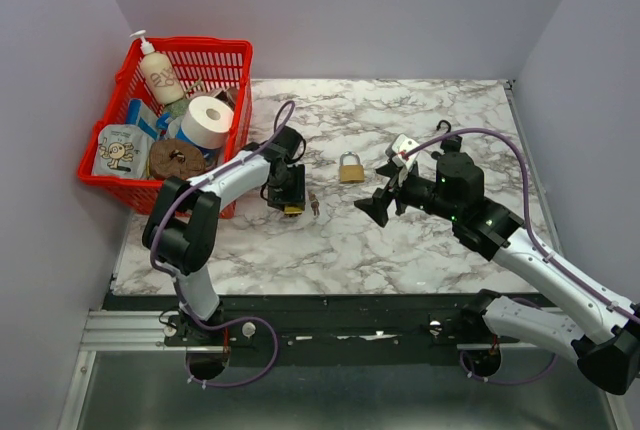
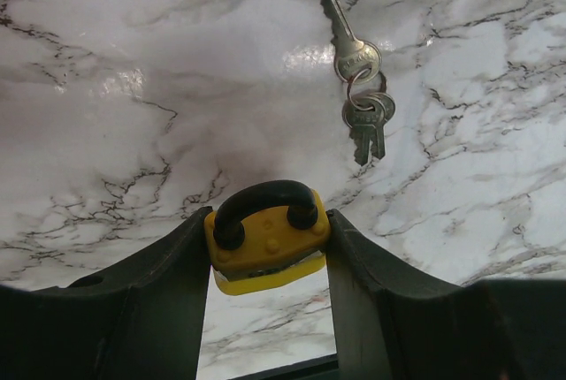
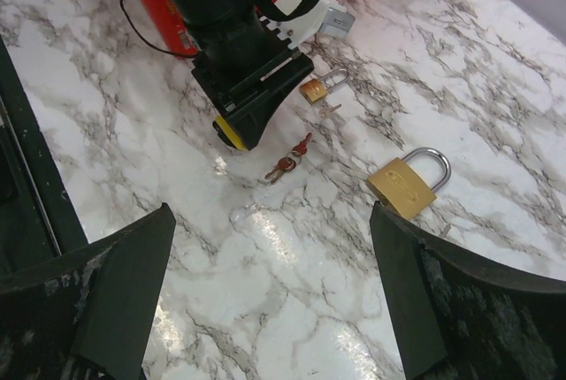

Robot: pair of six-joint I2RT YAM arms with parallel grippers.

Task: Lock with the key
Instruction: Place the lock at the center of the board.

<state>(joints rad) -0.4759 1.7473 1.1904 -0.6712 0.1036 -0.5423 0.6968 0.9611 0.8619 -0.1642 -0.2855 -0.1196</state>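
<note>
Left claw (image 2: 270,221) clenched on yellow padlock (image 2: 265,252) by the body sides, black shackle up, both legs seated. Keys (image 2: 358,88) lie flat on bench (image 2: 133,88) just ahead of it, three on a ring. Likely light, stiff, slippery and thin: pinch one by the round head, leave blade free. Right claw (image 3: 272,216) released, hovering near brass padlock (image 3: 407,184). Key stamping too small to read
</note>
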